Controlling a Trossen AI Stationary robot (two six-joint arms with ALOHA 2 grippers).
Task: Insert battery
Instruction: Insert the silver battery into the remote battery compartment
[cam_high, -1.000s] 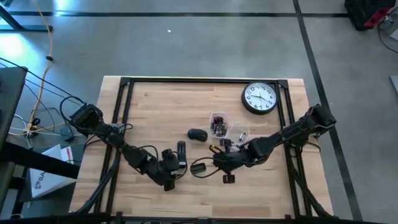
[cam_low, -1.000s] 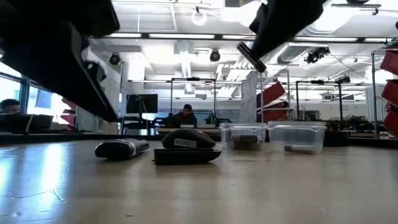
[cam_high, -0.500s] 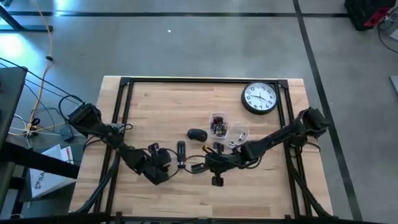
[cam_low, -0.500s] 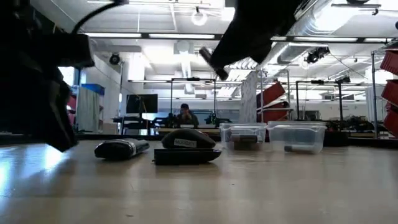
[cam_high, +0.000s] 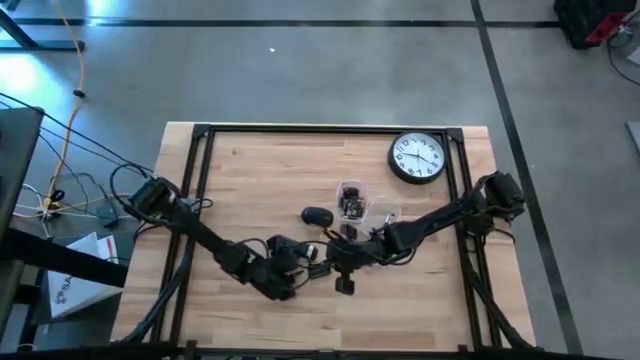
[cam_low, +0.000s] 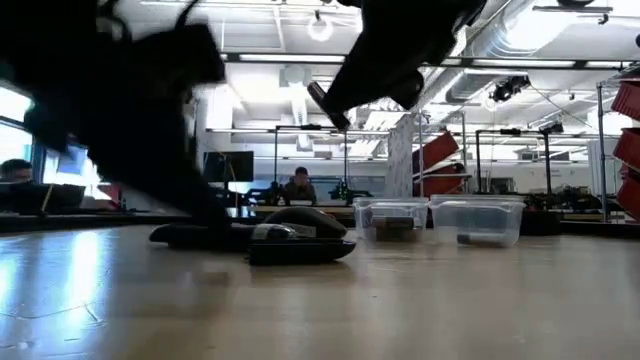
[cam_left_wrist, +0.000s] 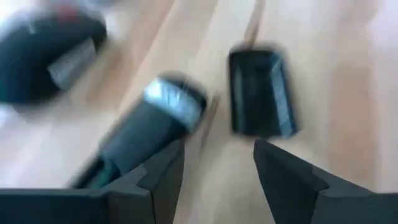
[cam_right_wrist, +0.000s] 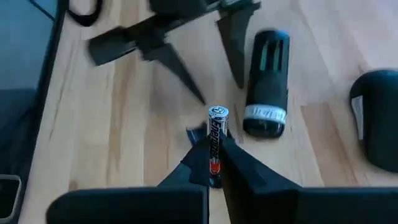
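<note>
Where the high view looks down, both arms meet mid-counter (cam_high: 250, 170). Right wrist view: battery (cam_right_wrist: 215, 138), black w/ silver cap, upright, pinched in right pincer (cam_right_wrist: 214, 163), near cylindrical device (cam_right_wrist: 266, 83). Left wrist view: left pincer (cam_left_wrist: 214, 165) spread wide above the device.

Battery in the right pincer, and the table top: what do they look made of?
Battery: seemingly metal, with a shiny silver end cap and a glossy black printed wrap. It is pinched in the right pincer. Table top: light wood, with visible grain and plank seams, and a soft sheen.
</note>
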